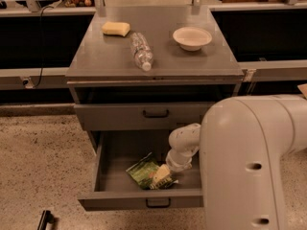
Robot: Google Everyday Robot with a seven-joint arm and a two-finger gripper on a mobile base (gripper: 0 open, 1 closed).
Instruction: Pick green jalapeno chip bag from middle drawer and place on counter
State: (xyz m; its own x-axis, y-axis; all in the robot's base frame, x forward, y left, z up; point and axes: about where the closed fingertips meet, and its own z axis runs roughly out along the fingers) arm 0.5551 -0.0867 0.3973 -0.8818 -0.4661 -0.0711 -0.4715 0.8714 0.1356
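1 end effector (162, 175) in drawer (120, 200), maybe touching bag (141, 172)
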